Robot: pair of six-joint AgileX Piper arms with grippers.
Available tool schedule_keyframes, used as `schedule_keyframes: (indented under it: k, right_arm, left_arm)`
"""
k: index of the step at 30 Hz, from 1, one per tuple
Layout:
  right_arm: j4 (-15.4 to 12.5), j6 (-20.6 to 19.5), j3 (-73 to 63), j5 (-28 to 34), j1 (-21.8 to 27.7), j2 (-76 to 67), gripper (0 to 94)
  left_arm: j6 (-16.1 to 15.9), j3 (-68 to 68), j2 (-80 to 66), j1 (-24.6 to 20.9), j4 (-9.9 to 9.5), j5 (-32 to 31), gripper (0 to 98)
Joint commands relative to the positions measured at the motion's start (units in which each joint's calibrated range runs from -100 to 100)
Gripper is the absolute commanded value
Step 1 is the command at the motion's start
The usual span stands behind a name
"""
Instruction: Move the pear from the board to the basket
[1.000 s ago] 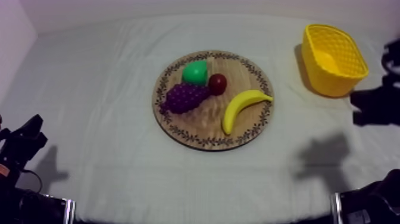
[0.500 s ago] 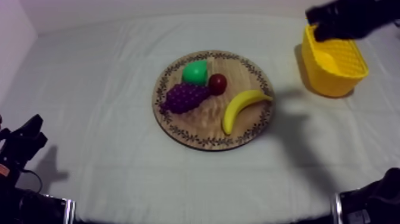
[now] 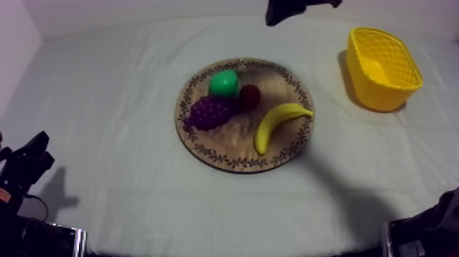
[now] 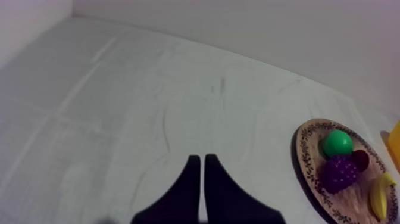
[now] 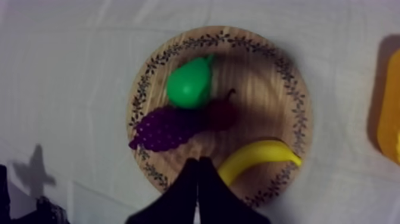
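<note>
Pear (image 5: 189, 83) sits on the wooden board (image 5: 262, 77), right up against the grapes (image 5: 166, 128), small red fruit (image 5: 221, 113) just beside. Right gripper (image 5: 197, 161) hovers above, fingers closed on nothing. Left gripper (image 4: 201, 158) is the same, well off to the side. Risk imo: with neighbours this tight, the fingers could shove or pinch the grapes.

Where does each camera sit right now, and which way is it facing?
Top view: above the table, slanting down on the wooden board, pear and yellow basket; left arm low at left, right arm at the far edge.
Left wrist view: low at the table's left, facing across it towards the board; shut left hand.
Right wrist view: above the board, looking down; shut right hand.
Shared: all three show board and pear.
</note>
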Motion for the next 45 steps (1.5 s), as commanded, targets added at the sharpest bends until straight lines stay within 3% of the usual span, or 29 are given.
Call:
schedule_keyframes:
  k: [1,6,14,19,32,45]
  right_arm:
    - [0.46,-0.30,-6.64,0.53,-0.22,6.97,0.4]
    - [1.52,-0.12,-12.31,0.72,-0.97,13.19,5.8]
    - [1.35,-0.27,-12.53,0.81,-1.93,16.74,44.9]
    - [0.58,-0.64,-12.37,0.77,-1.98,17.10,58.4]
    - [1.11,-2.76,-16.31,0.78,-2.66,24.13,64.2]
    - [0.94,-4.14,-34.07,1.45,-2.41,44.44,64.6]
  left_arm:
    - [0.01,-0.02,0.02,0.00,0.01,0.00,0.1]
    - [0.01,-0.02,0.02,0.00,0.01,0.00,0.1]
    - [0.01,-0.02,0.02,0.00,0.01,0.00,0.1]
    - [0.01,-0.02,0.02,0.00,0.01,0.00,0.1]
    - [0.01,-0.02,0.02,0.00,0.01,0.00,0.1]
    - [0.01,-0.02,0.02,0.00,0.01,0.00,0.1]
